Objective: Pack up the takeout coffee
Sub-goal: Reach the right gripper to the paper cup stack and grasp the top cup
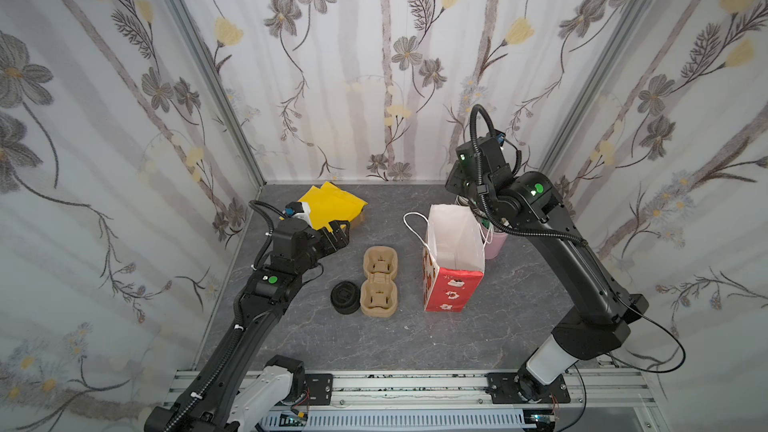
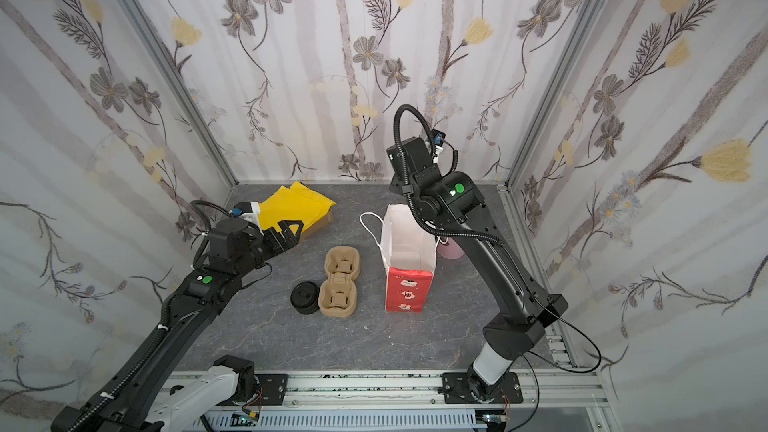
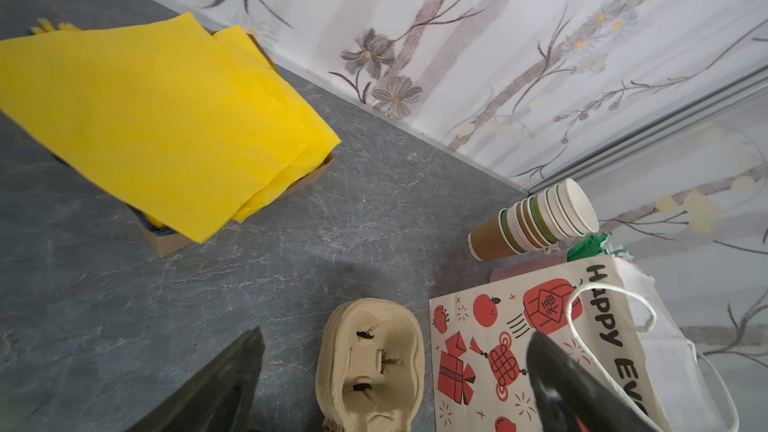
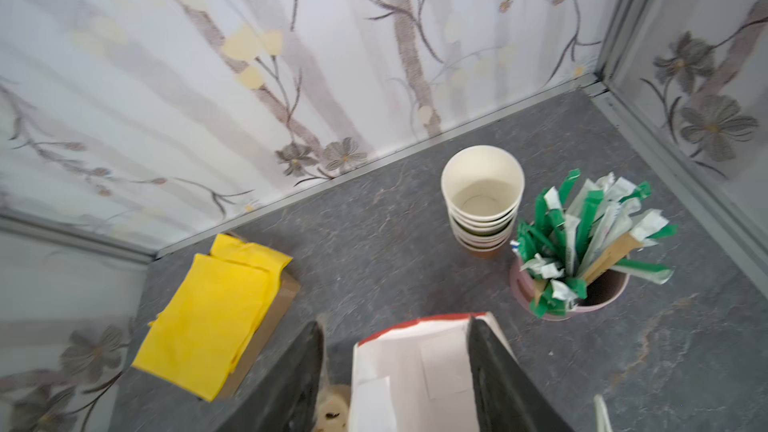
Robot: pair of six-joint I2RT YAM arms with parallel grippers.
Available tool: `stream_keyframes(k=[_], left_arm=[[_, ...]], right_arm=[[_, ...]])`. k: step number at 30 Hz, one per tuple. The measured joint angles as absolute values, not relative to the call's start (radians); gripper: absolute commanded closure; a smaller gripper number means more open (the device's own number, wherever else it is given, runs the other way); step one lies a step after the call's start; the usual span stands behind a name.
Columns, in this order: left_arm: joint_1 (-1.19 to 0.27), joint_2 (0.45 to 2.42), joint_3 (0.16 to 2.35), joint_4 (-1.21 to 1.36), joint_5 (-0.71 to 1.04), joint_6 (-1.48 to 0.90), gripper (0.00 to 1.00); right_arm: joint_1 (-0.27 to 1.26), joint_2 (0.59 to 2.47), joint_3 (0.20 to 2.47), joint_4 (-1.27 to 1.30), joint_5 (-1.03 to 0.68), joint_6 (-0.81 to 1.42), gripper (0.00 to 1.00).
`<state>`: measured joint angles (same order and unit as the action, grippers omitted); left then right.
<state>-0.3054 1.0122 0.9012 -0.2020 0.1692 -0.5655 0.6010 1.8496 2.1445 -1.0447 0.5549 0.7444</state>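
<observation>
Grey veined table (image 1: pixel 519 284) under both arms. White paper bag (image 1: pixel 453 280) with a red printed side, upright and open at the top, directly below right gripper (image 4: pixel 395 324). Fingers parted over that opening, nothing seen between them: open and empty.

Yellow napkins (image 1: pixel 332 201) in a shallow brown box, just past the fingertips of left gripper (image 1: pixel 338 231). Spread wide, holding nothing.

Pulp cup carrier (image 1: pixel 379 280), two wells, both bare, flat on the table between the two grippers. Nearer the left one, below it and off to its side, apart from the bag.

Pink holder (image 4: pixel 611 284) stuffed with green and white sachets, beyond right gripper, close behind the bag. Stack of lidless cream-lined cups (image 4: pixel 482 197) just beside that holder, likewise beyond right gripper, toward the back wall.

Short pile of black lids (image 1: pixel 345 297) right against the carrier's near end, behind left gripper, beside its forearm.

Takeout coffee: not to be made out in any view. Bottom of the bag out of sight, so cannot tell where.
</observation>
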Motion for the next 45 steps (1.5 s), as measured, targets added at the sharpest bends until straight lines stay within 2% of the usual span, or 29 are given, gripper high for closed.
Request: stream_keyframes(k=[9,13,26,39,45], left_arm=[[-0.352,1.081,0.956,-0.159,0.218,-0.468,0.0],[-0.351,1.104,0.972,-0.153,0.205,-0.434,0.0],[-0.351,1.158,0.999,-0.141,0.183,-0.389,0.0],[-0.352,1.158,0.998,-0.124,0.167,-0.393,0.0],[-0.351,1.154,0.998,-0.118,0.16,-0.395,0.0]], right_arm=[[0.368,1.996,2.143,-1.082,0.516,0.721,0.32],[0.32,2.047,2.143,-1.077,0.469,0.702,0.32],[0.255,2.177,2.163,-1.017,0.386,0.627,0.53],[0.231,2.238,2.191,-0.984,0.351,0.598,0.64],[0.224,2.253,2.191,-0.978,0.343,0.591,0.75]])
